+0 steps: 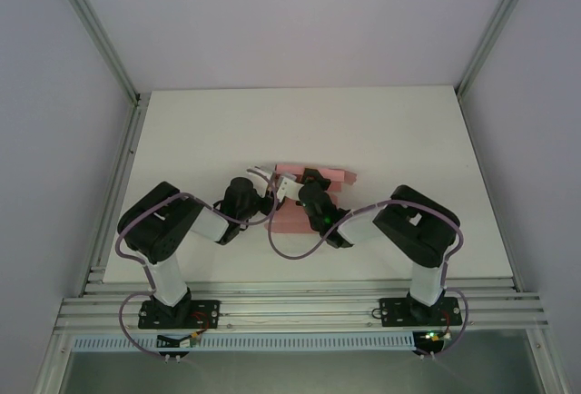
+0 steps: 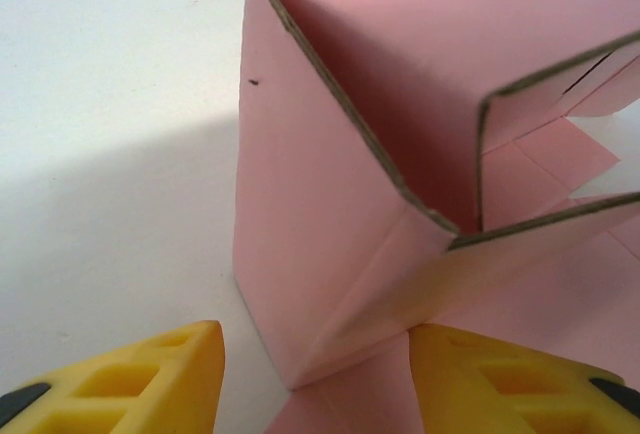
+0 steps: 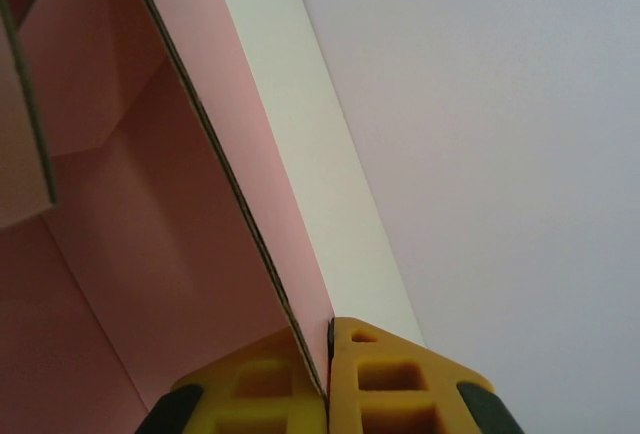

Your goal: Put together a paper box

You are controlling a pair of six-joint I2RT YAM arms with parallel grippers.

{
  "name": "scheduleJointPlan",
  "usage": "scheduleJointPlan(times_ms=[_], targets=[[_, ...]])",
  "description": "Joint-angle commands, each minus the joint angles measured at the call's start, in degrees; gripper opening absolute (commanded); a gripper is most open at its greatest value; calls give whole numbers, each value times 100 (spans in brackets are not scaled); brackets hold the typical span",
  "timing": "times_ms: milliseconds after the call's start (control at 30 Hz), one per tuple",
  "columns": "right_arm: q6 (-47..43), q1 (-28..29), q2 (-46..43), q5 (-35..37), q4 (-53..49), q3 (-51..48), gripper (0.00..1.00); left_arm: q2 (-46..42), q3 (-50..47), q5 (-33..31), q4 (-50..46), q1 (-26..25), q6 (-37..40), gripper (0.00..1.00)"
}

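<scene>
Risk: paper box [image 2: 300,184] wall, pinched in closed right gripper [image 3: 328,352], may crease/slip; left gripper [image 2: 315,342], jaws apart astride box corner w/o grip, could topple upright panel.

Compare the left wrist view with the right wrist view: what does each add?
Left wrist view: the left pincer open, straddling a corner of the pink thin-card paper box, inner flaps folded up. Right wrist view: the right pincer shut on one upright panel's edge, a grey enclosure wall beyond. Both: the box's pink interior and white table.
</scene>
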Motion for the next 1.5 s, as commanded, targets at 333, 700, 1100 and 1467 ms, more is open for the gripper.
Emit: scheduleJointPlan(times_ms=[333, 700, 1100, 1467], targets=[[398, 98, 686, -1022, -1807, -317, 0, -274, 75, 591, 1197, -132, -391, 63], [651, 97, 387, -1204, -2083, -392, 2, 77, 157, -490, 1563, -135, -455, 47], [1366, -107, -516, -1464, -3022, -261, 34, -59, 29, -658, 1314, -139, -572, 34], [1145, -819, -1437, -1634, -3594, 182, 44, -10, 39, -553, 1186, -145, -532, 30]])
